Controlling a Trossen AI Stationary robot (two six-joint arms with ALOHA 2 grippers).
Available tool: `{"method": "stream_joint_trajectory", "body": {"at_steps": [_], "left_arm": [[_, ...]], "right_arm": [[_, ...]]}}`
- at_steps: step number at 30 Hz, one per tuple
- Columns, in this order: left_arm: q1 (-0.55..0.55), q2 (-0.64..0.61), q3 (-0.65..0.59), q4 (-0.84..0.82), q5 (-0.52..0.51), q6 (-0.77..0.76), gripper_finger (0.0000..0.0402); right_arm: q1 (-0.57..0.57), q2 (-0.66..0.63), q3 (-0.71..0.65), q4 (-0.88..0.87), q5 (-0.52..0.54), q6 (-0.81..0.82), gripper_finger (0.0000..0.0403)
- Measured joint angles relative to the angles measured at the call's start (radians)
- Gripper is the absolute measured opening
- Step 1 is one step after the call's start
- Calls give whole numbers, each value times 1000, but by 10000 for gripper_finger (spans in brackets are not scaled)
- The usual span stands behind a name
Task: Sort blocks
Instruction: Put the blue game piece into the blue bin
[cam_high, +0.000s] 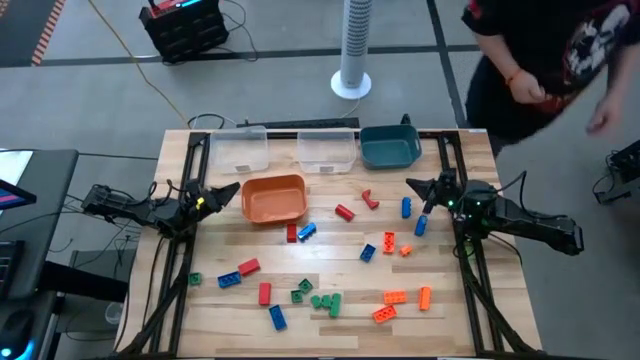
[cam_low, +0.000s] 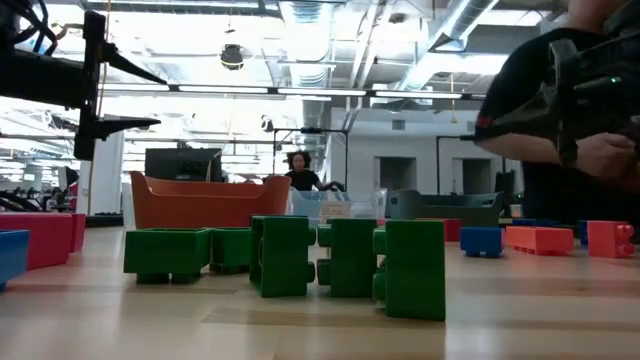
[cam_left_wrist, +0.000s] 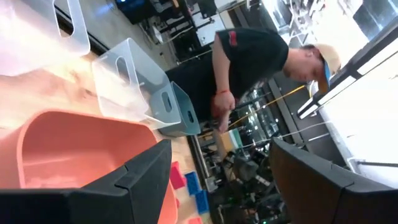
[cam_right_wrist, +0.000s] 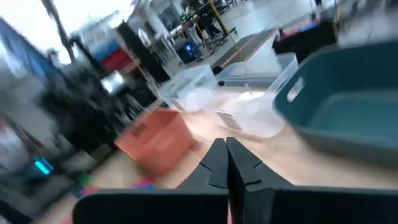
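Small studded blocks in red, blue, green and orange lie scattered flat on the wooden table, such as a red one (cam_high: 345, 212), a blue one (cam_high: 407, 207), green ones (cam_high: 325, 302) (cam_low: 350, 255) and orange ones (cam_high: 395, 297). My left gripper (cam_high: 225, 191) (cam_left_wrist: 217, 180) is open and hovers beside the orange bin's (cam_high: 274, 198) left wall. My right gripper (cam_high: 418, 187) (cam_right_wrist: 227, 163) is shut with nothing between its fingers. It hangs above the table, near the blue blocks and below the teal bin (cam_high: 390, 147).
Two clear bins (cam_high: 240, 150) (cam_high: 327, 150) and the teal bin stand along the far edge. The orange bin (cam_low: 205, 200) sits nearer the middle. A person (cam_high: 550, 60) stands at the table's far right corner. Bare wood (cam_high: 330, 260) shows between the blocks.
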Motion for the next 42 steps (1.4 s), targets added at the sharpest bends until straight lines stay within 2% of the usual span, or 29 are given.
{"method": "stream_joint_trajectory", "body": {"at_steps": [2, 6, 14, 18, 22, 26, 31, 42], "left_arm": [[0, 0, 0, -3, 0, 7, 261], [0, 0, 0, -4, -1, 15, 261], [0, 0, 0, 2, 5, 1, 261], [0, 0, 20, 31, 83, 145, 261], [0, 0, 66, 32, 98, 280, 261], [0, 0, 119, 39, 114, 481, 261], [0, 0, 163, 91, 208, 718, 261], [0, 17, 227, 85, 250, 784, 261]], "right_arm": [[0, 0, 1, 5, 0, 124, 6], [-2, 0, 1, -10, 0, 235, 6], [0, 0, 3, -15, -1, 270, 6], [-1, 0, 3, -16, 0, 269, 6], [-11, 0, 4, -24, 7, 269, 6], [-16, 0, 4, -31, 9, 274, 6], [-16, 0, 5, -16, 11, 289, 6], [-14, 0, 5, -23, 3, 297, 6]]}}
